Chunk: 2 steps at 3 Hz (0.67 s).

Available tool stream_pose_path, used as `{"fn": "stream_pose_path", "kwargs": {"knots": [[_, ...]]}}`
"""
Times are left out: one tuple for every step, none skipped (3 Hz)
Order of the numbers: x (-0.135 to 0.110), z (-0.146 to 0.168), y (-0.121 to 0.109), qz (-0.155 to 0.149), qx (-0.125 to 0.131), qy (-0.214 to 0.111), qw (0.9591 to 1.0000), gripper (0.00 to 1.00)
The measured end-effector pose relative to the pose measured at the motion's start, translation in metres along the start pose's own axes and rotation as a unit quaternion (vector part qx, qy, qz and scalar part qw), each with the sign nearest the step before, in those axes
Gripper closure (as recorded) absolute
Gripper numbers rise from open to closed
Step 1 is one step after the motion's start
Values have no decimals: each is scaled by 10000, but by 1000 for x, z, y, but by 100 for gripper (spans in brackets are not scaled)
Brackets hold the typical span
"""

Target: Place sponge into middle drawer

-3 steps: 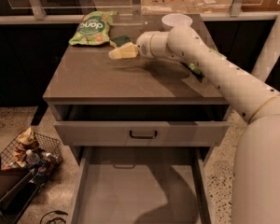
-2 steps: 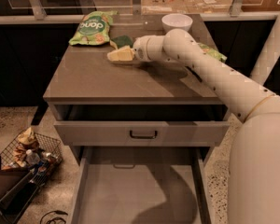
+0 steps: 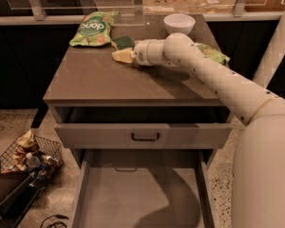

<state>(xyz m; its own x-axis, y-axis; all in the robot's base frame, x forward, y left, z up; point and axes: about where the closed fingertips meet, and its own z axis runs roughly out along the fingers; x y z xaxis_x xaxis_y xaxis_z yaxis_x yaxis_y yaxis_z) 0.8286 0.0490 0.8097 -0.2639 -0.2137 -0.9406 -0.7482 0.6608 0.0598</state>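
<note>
The sponge (image 3: pixel 124 42) lies on the cabinet top at the back, showing its dark green top, just right of a green snack bag. My gripper (image 3: pixel 123 56) is at the end of the white arm that reaches in from the right. It sits low over the cabinet top, right in front of the sponge and touching or nearly touching it. The middle drawer (image 3: pixel 133 198) is pulled out wide at the bottom of the view, its flat grey floor bare.
A green snack bag (image 3: pixel 92 27) lies at the back left and a white bowl (image 3: pixel 179 23) at the back right. Another green bag (image 3: pixel 212 54) shows behind the arm. A grey drawer front with a dark handle (image 3: pixel 145 137) sits above the open drawer. A wire basket (image 3: pixel 28 156) stands on the floor at left.
My gripper has shifted slightly left and lower, closer to the cabinet top in front of the sponge. The sponge and drawers have not moved.
</note>
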Motion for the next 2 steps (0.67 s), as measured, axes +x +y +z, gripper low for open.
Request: {"fn": "stream_pose_path", "kwargs": {"knots": [[-4,-1,0,0,0,0,10000,88],[-5,-2,0,0,-1,0,10000,100]]}}
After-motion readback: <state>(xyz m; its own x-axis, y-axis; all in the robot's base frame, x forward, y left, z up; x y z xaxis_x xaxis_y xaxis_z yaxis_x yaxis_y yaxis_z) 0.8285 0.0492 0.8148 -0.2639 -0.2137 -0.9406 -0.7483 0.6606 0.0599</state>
